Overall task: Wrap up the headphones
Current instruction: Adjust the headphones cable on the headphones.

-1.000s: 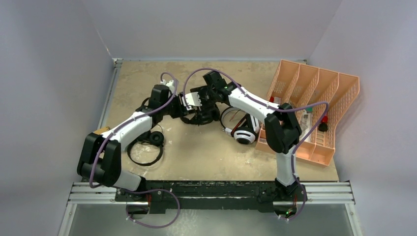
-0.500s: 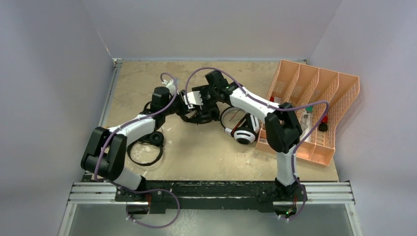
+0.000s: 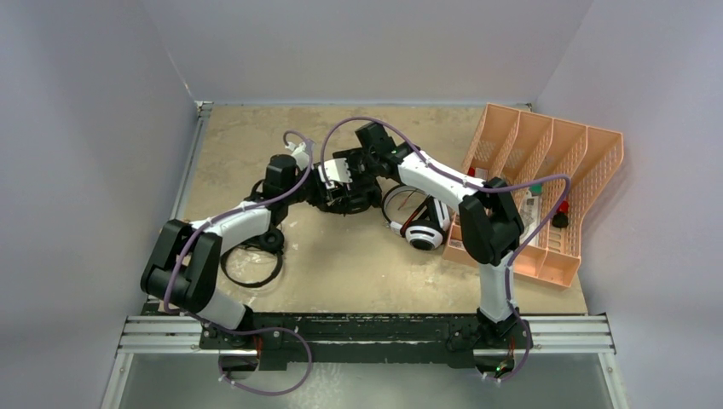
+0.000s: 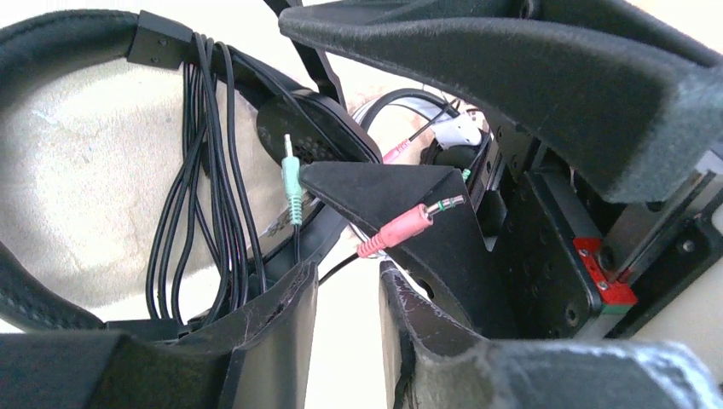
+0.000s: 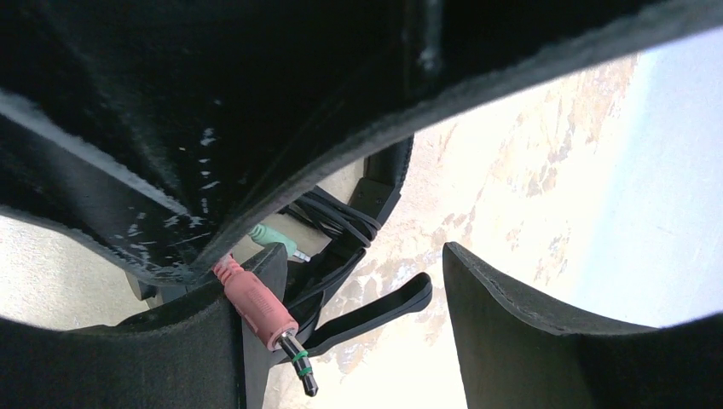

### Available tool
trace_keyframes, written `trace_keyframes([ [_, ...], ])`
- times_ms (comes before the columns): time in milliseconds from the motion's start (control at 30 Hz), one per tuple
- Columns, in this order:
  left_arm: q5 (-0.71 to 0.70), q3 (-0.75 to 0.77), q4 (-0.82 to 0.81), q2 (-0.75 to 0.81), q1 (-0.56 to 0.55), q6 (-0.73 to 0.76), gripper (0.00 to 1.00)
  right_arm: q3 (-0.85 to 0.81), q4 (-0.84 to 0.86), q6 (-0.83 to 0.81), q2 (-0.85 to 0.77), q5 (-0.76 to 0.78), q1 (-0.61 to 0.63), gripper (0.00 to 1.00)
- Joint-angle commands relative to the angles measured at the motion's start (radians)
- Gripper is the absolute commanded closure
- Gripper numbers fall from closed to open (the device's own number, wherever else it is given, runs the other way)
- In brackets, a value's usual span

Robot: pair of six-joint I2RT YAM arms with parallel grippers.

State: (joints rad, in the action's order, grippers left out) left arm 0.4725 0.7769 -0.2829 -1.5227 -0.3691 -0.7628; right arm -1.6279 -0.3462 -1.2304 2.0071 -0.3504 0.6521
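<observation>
Tabletop (image 3: 358, 273) mottled tan between pale grey walls (image 3: 367, 43); left claw (image 4: 348, 268) barely parted, right claw (image 5: 356, 251) wide, neither clearly gripping headphones (image 4: 51, 34)

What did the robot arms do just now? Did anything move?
The left arm swung its elbow in toward the middle and pushed its end effector a little to the right, closer to the larger black headphones. Whether it grabbed anything does not show. The right arm, the white-and-black headphones, the small black headphones and the orange tray stayed put.
</observation>
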Motion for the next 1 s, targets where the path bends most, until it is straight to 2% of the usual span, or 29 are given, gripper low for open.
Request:
trace_keyframes([
  [0, -0.021, -0.002, -0.118, 0.004, -0.004, 0.012, 0.7, -0.015, 0.003, -0.003, -0.028, -0.025, -0.004, 0.32],
  [200, 0.025, 0.015, -0.175, -0.038, -0.004, -0.01, 0.73, -0.013, 0.008, -0.003, -0.029, -0.031, -0.004, 0.32],
  [300, 0.028, 0.035, -0.141, -0.049, -0.004, 0.012, 0.76, -0.021, 0.007, -0.002, -0.023, -0.041, -0.004, 0.32],
  [400, 0.028, 0.036, -0.139, -0.054, -0.004, 0.011, 0.81, -0.025, 0.006, -0.001, -0.019, -0.045, -0.004, 0.31],
  [533, -0.017, 0.049, -0.078, -0.053, -0.004, 0.034, 0.95, -0.025, 0.001, 0.001, -0.026, -0.034, -0.004, 0.31],
  [700, -0.083, 0.081, 0.04, -0.059, -0.004, 0.076, 0.95, -0.023, 0.013, 0.033, -0.054, 0.035, -0.004, 0.3],
  [967, -0.099, 0.121, 0.087, -0.096, -0.004, 0.077, 0.95, -0.011, 0.002, 0.125, -0.134, 0.155, -0.011, 0.27],
])
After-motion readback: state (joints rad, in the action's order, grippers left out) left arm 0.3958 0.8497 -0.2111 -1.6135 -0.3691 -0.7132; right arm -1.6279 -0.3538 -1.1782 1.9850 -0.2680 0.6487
